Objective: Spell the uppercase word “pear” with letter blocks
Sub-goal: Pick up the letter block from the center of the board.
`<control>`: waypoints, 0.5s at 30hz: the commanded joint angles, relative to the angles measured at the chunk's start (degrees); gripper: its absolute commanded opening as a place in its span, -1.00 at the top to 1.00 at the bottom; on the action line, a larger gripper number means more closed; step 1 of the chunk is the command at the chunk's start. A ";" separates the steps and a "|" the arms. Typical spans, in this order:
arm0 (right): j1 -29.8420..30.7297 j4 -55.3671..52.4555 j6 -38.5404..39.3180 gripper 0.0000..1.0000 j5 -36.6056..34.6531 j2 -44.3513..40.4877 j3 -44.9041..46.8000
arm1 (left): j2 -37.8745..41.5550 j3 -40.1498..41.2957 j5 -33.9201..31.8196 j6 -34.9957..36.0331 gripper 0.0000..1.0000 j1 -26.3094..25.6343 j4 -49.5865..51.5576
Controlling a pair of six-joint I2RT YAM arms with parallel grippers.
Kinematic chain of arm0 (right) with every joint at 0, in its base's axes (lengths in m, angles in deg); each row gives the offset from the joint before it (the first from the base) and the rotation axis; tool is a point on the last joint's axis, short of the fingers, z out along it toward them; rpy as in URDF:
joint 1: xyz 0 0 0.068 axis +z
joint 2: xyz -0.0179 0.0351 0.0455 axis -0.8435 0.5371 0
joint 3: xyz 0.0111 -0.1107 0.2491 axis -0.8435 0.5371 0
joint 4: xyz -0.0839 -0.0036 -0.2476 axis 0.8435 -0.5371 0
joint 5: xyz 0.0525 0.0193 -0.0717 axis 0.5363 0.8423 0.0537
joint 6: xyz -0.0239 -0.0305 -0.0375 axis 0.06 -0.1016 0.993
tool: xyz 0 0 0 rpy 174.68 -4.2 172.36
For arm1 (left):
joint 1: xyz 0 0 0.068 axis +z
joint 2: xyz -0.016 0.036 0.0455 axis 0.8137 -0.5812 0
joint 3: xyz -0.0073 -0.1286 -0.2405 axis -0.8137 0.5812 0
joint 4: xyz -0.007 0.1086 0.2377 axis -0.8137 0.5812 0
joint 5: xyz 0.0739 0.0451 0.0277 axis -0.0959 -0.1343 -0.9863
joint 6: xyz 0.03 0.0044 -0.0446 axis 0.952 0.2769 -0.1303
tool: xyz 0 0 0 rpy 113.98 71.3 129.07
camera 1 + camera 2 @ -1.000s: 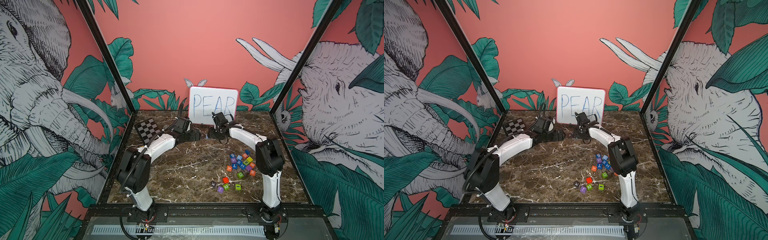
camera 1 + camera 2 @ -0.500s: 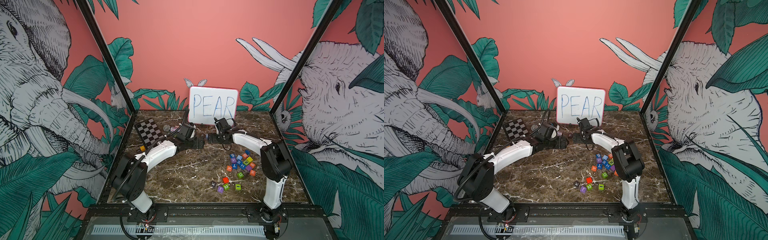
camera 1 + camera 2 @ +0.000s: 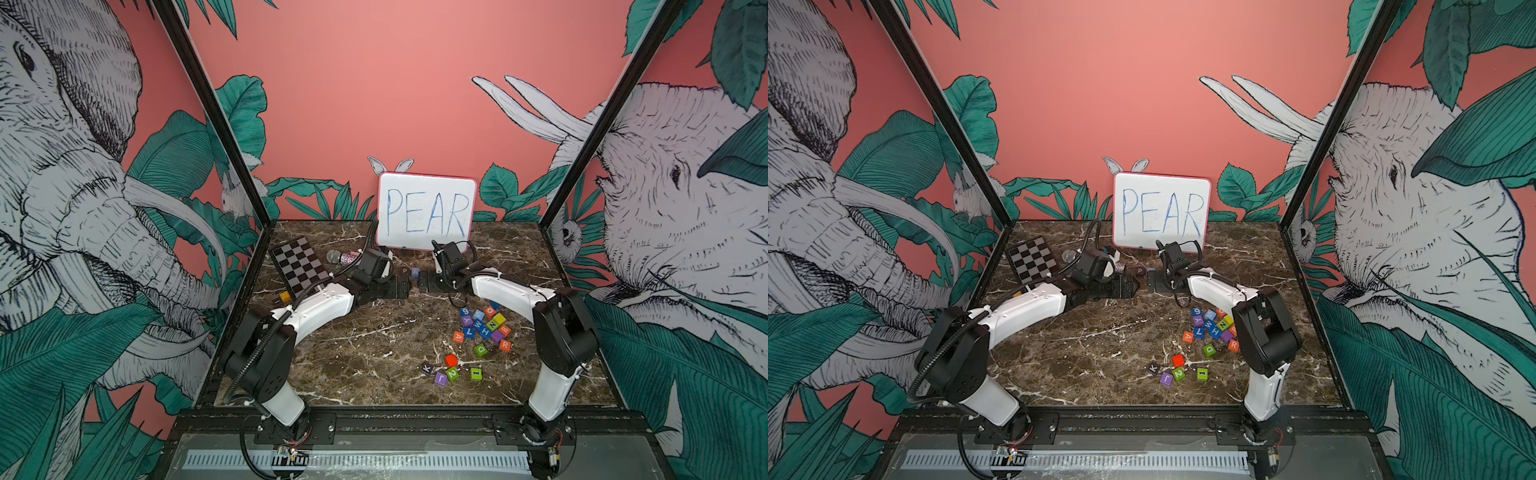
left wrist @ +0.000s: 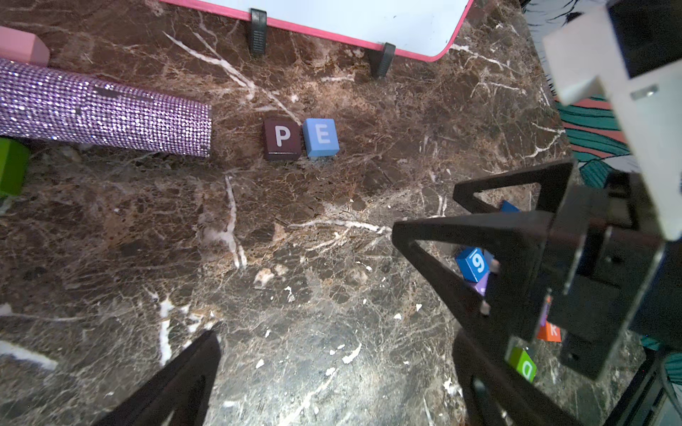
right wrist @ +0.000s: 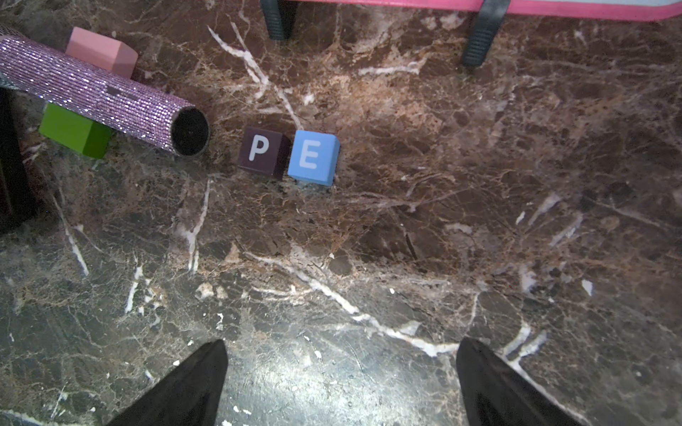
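Observation:
The dark brown P block (image 5: pixel 262 152) and the light blue E block (image 5: pixel 313 156) stand side by side on the marble in front of the whiteboard, and also show as the P block (image 3: pixel 405 271) and E block (image 3: pixel 415 272) in a top view. Orange A (image 3: pixel 458 336) and orange R (image 3: pixel 504 345) lie in the pile of cubes at the right. My left gripper (image 3: pixel 405 286) and right gripper (image 3: pixel 420 282) face each other tip to tip just in front of P and E. Both are open and empty: left gripper (image 4: pixel 337 339), right gripper (image 5: pixel 341 345).
The whiteboard (image 3: pixel 426 212) with handwritten PEAR stands at the back. A glittery purple microphone (image 4: pixel 103 110) lies left of P, with a pink block (image 5: pixel 101 51) and a green block (image 5: pixel 73 129) beside it. A checkerboard (image 3: pixel 299 268) lies back left. Several loose cubes (image 3: pixel 451 372) lie front right.
Both arms have drawn back from the whiteboard toward the front. The right gripper's jaws have opened wide. The E block now stands free next to P.

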 commanded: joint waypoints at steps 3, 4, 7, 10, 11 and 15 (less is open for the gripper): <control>0.73 -0.60 1.14 -0.97 -0.68 -1.75 -0.12 | 3.53 1.50 -0.49 0.40 -0.99 -0.11 -1.19; 0.77 -0.70 1.13 -0.98 -0.72 -1.83 -0.26 | 3.59 1.64 -0.55 0.40 -0.99 -0.11 -1.34; 0.86 -1.05 1.22 -0.97 -0.82 -2.12 -0.35 | 3.48 1.73 -0.55 0.37 -0.98 -0.11 -1.69; 1.03 -1.29 1.17 -0.97 -0.90 -2.10 -0.67 | 3.29 1.56 -0.25 0.45 -0.99 -0.20 -1.97; 1.04 -1.38 1.23 -0.97 -0.88 -2.10 -0.79 | 3.26 1.40 -0.30 0.46 -0.99 -0.16 -1.97; 1.29 -1.69 1.14 -0.97 -0.99 -1.92 -1.32 | 3.02 0.98 -0.25 0.83 -0.99 -0.11 -1.88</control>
